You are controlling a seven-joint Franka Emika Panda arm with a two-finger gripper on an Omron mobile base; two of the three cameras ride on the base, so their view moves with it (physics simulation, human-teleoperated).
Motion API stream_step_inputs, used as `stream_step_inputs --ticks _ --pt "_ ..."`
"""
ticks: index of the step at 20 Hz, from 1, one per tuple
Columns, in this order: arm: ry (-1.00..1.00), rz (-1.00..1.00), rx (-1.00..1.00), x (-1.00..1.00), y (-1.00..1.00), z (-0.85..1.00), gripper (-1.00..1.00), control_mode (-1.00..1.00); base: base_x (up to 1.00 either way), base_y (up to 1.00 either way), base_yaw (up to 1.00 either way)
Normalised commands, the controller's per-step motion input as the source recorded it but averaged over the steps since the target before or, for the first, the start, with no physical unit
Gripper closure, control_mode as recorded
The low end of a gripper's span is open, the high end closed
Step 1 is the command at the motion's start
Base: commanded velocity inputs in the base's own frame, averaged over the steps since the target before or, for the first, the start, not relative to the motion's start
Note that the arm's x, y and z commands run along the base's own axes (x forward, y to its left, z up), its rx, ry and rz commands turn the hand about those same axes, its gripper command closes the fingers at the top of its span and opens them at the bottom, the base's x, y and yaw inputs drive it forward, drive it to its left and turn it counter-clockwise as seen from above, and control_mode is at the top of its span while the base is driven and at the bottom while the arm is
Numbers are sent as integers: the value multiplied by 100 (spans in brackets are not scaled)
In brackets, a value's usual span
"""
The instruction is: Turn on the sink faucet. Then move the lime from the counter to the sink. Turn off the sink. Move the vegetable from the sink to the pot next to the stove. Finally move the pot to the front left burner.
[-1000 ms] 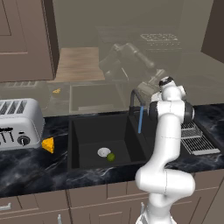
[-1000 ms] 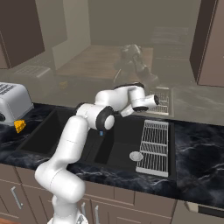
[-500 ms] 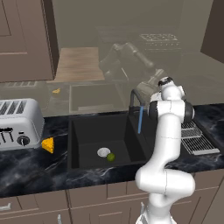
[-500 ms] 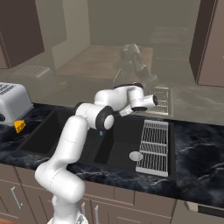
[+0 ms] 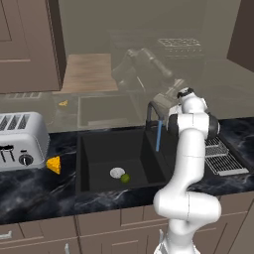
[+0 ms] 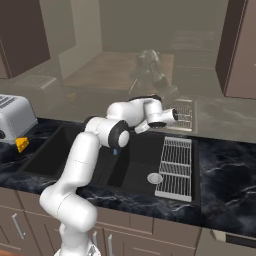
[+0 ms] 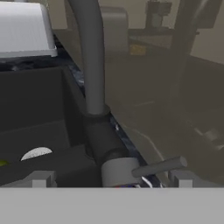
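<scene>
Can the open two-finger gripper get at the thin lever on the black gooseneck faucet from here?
Probably yes: the gripper is open at the faucet base, its grey lever between the fingertips, nothing between.

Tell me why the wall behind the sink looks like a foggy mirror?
Left base view: the glossy backsplash reflects a hazy arm and toaster. Right base view: same dim reflection, no hard shadows. Hand view: the faucet looks sharp and clear up close.
</scene>
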Motion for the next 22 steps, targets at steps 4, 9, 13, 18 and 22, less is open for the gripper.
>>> stream_step_inputs --ticks 4,9,13,18,22 --pt "0 13 0 1 52 -1 -100 -100 0 0 0" --pt "0 16 0 0 59 0 -100 -100 0 0 0" --pt "-1 14 0 0 65 0 -100 -100 0 0 0" --pt "-1 14 0 0 71 0 -100 -100 0 0 0" --pt "-1 14 0 0 76 0 -100 -100 0 0 0"
